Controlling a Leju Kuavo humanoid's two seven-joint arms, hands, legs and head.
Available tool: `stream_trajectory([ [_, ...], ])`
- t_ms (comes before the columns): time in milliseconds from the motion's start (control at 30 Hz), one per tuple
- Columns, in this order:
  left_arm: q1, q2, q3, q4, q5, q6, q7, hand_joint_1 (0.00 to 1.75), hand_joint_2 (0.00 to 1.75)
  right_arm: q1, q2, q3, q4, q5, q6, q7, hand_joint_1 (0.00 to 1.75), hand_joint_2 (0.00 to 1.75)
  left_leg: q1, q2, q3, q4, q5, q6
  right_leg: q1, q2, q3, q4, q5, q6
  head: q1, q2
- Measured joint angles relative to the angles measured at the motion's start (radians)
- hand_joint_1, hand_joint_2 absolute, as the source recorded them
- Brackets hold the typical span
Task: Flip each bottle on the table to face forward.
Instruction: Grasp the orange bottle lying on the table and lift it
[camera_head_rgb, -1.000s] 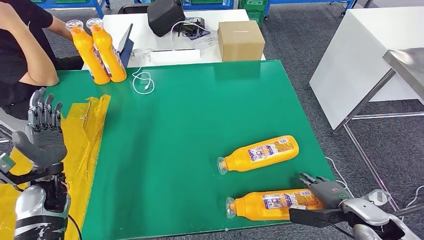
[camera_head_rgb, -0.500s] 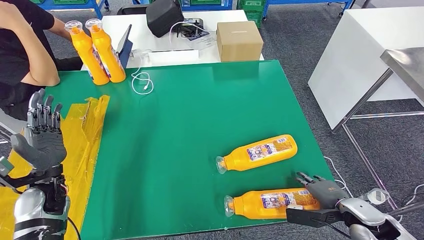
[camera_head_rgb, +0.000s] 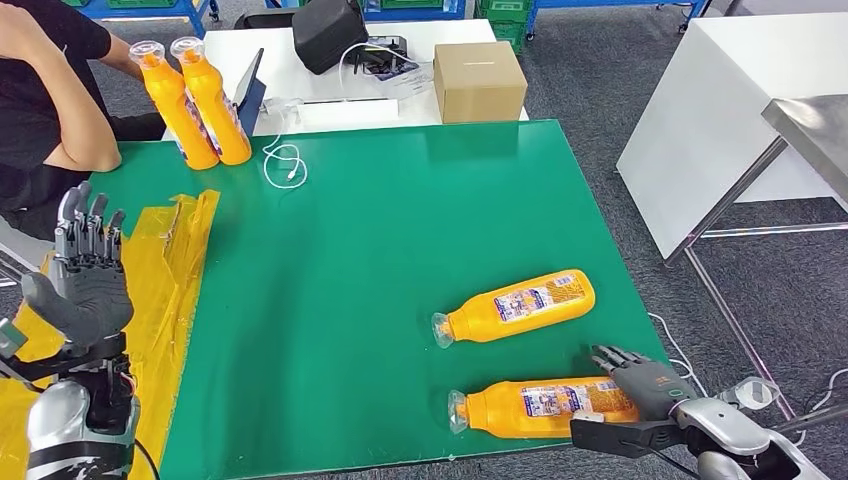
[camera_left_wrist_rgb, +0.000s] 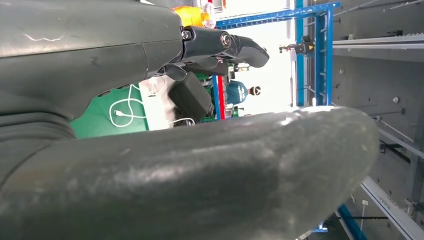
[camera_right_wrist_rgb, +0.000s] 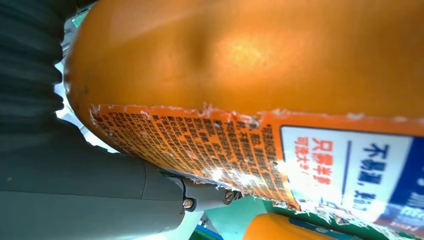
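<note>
Overhead, the right hand (camera_head_rgb: 645, 385) rests open at the base end of the nearer bottle (camera_head_rgb: 545, 407), fingers reaching past it; a second bottle (camera_head_rgb: 520, 305) lies just beyond those fingers. The left hand (camera_head_rgb: 85, 275) hangs raised, fingers apart, holding nothing. At the right wrist, torn label and smooth orange plastic (camera_right_wrist_rgb: 250, 65) sit against the palm, not gripped. Likely light, stiff and slick, so grip the labelled body.
</note>
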Motion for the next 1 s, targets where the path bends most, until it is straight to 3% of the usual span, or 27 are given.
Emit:
stream_trajectory([
  [400,0.015,-0.005,0.008,-0.008,0.016,-0.013,0.006,0.0,0.0,0.023,0.011,-0.008,-0.06,-0.041,-0.001,-0.022,0.0,1.75,0.0,-0.004,-0.006,0.0,0.0,0.0,-0.001,-0.002,-0.005,0.0,-0.001,0.001,0.0,0.0],
  [600,0.015,-0.004,0.016,-0.008,0.02,-0.016,0.001,0.0,0.0,0.03,0.007,-0.019,-0.116,-0.166,-0.001,-0.122,0.0,1.75,0.0,-0.007,-0.009,0.0,0.001,0.001,-0.002,-0.006,-0.006,0.0,-0.001,0.001,0.0,0.0],
  [800,0.017,-0.004,0.021,-0.008,0.028,-0.016,-0.007,0.0,0.0,0.044,0.027,-0.023,-0.169,-0.178,-0.057,-0.18,0.0,1.75,-0.001,-0.008,-0.012,0.0,0.001,0.001,-0.002,-0.007,-0.008,0.0,-0.001,0.001,0.0,0.0],
  [1000,0.025,-0.004,0.029,-0.009,0.029,-0.021,-0.008,0.0,0.0,0.073,0.043,-0.04,-0.23,-0.159,-0.082,-0.164,0.0,1.75,-0.001,-0.01,-0.012,0.0,0.001,0.001,-0.002,-0.008,-0.009,0.0,-0.001,0.001,0.0,0.0],
])
